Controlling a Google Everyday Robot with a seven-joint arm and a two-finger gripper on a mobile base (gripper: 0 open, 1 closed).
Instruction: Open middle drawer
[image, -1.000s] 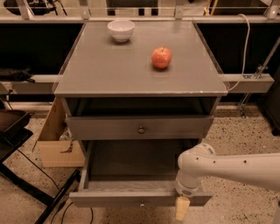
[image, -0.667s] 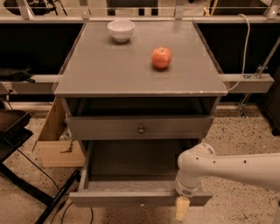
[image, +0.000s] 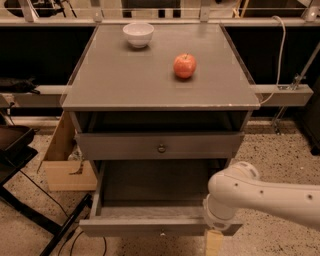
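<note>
Middle drawer (image: 150, 226): stood pulled well out of the grey cabinet (image: 80, 120). Its front ran leftward from the gripper.
Drawer knob (image: 161, 232): sat centre-front, well left of the gripper. It looked like a small bright dot at the lower edge, hard to confirm.
Gripper (image: 214, 243): hung under the white wrist at the right end of the drawer front, touching it or just beside it. Could not tell whether it was open or closed, but it was not holding the front edge.
Arm (image: 270, 192): came in from the right of the gripper, low across the drawer's right corner.
Step, as judged: opening looked done, with the gripper lifting away.
Doing it well: the pull was over, so the gripper should move clear of the drawer front. Any sideways load risked racking the drawer. Go slow and back straight off.
Top drawer (image: 125, 146): above and behind the gripper, with its knob (image: 161, 148) up and to the left. Keep the wrist below it.
Apple (image: 184, 65), bowl (image: 138, 34): on the cabinet top, far up and behind the gripper. A jerk could roll the apple.
Cardboard box (image: 65, 175): far left of the gripper, beside the cabinet and out of the pull path.
</note>
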